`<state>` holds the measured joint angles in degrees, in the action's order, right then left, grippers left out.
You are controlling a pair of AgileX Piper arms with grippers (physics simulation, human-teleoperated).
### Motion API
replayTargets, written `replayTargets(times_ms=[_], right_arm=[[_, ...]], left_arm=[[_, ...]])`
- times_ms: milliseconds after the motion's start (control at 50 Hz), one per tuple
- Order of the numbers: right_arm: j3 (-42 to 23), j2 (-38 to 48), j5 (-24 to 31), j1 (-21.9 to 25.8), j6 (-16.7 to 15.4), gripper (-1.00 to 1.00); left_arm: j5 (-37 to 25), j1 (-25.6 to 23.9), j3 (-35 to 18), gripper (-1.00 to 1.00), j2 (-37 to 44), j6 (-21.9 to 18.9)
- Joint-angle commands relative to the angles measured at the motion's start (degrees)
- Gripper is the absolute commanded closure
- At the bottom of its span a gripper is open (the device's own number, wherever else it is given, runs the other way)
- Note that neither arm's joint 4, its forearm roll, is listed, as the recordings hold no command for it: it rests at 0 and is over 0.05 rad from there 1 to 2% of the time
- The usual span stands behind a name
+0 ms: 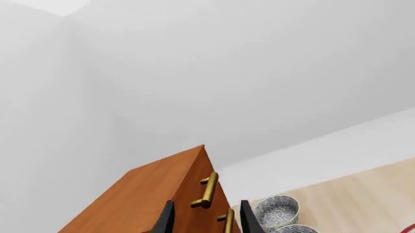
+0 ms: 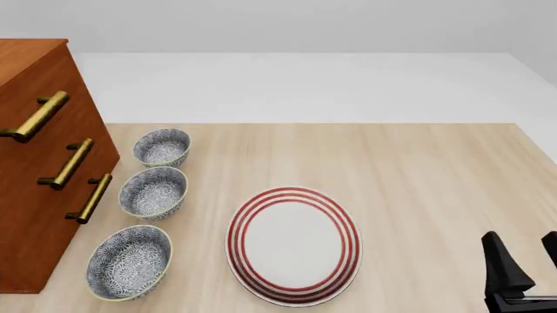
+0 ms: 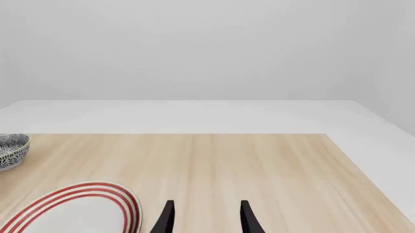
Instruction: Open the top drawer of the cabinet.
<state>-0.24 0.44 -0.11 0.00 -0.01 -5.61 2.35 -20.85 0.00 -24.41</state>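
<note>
The cabinet (image 2: pixel 39 189) stands at the bench's (image 2: pixel 418 169) 9 o'clock edge, its top drawer (image 2: pixel 30 85) flush with the front, brass handle (image 2: pixel 36 117) untouched. 3 patterned bowls (image 2: pixel 153 192) line up beside it, a red-ringed plate (image 2: pixel 294 244) at 6 o'clock. The right tool (image 2: pixel 529 261), at 4 o'clock, is released and empty; the left tool (image 1: pixel 204 218) is likewise spread, near the cabinet's front.

No readable text, labels, numbers anywhere; bowl (image 2: pixel 162 147) patterns look purely decorative, though small.

The cabinet (image 2: pixel 39 195) is reddish-brown with brass handles (image 2: pixel 70 164). Three bowls (image 2: pixel 153 192) carry blue-grey patterning. The white plate (image 2: pixel 294 245) has red rings.
</note>
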Motion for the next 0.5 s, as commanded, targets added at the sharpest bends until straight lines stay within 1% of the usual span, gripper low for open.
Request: replayTargets(times_ms=[20,100,120,180,200,260,280,300,320,340,400,440,500], right_arm=[[0.0,0.0,0.0,0.0,0.0,-1.00],[0.0,0.0,0.0,0.0,0.0,-1.00],[0.0,0.0,0.0,0.0,0.0,-1.00],[0.0,0.0,0.0,0.0,0.0,-1.00],[0.0,0.0,0.0,0.0,0.0,-1.00],[0.0,0.0,0.0,0.0,0.0,-1.00],[0.0,0.0,0.0,0.0,0.0,-1.00],[0.0,0.0,0.0,0.0,0.0,-1.00],[0.0,0.0,0.0,0.0,0.0,-1.00],[0.0,0.0,0.0,0.0,0.0,-1.00],[0.0,0.0,0.0,0.0,0.0,-1.00],[0.0,0.0,0.0,0.0,0.0,-1.00],[0.0,0.0,0.0,0.0,0.0,-1.00]], left_arm=[[-3.0,-0.8,-4.2,-1.00,0.0,-8.3],[-3.4,-1.0,-4.8,-1.00,0.0,-11.6],[-2.9,-1.7,-4.4,-1.00,0.0,-14.5],[-2.6,-1.7,-3.6,-1.00,0.0,-17.3],[-2.9,-1.7,-3.7,-1.00,0.0,-17.6],[-2.2,-2.4,-2.1,-1.00,0.0,-21.2],[-2.2,-2.4,-2.1,-1.00,0.0,-21.2],[-3.9,-2.1,-3.8,-1.00,0.0,-18.9],[-3.4,-2.1,-3.0,-1.00,0.0,-19.9],[-1.6,-1.7,-1.3,-1.00,0.0,-21.8],[-1.9,-1.9,-1.3,-1.00,0.0,-21.9],[-1.2,-2.0,0.1,-1.00,0.0,-24.1],[-0.8,-2.1,1.0,-1.00,0.0,-25.5]])
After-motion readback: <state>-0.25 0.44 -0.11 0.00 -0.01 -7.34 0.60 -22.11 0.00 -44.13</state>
